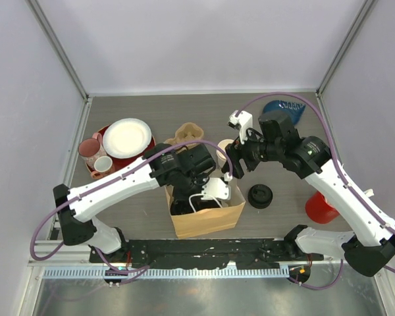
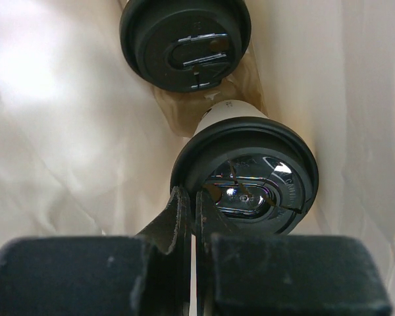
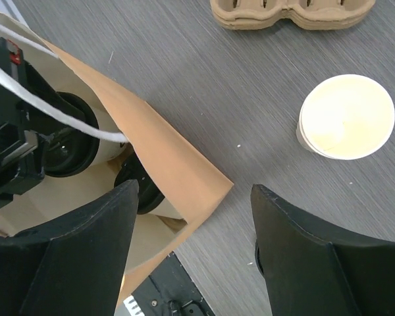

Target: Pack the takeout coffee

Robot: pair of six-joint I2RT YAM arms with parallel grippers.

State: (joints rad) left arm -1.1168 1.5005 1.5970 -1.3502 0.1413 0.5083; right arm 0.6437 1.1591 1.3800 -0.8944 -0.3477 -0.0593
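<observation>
Two takeout coffee cups with black sip lids stand inside the brown paper bag. In the left wrist view one cup is at the far end and the other is close. My left gripper is down in the bag, shut, its tips against the near lid's rim with nothing seen between them. My right gripper hangs open above the bag's right corner, nothing between its fingers. A lidded cup shows under the bag's edge there. From above, the left gripper is in the bag and the right gripper is just beyond it.
An open lidless paper cup and cardboard cup carriers lie behind the bag. A stack of black lids sits to its right, a red cup further right. Plates and mugs are at the left.
</observation>
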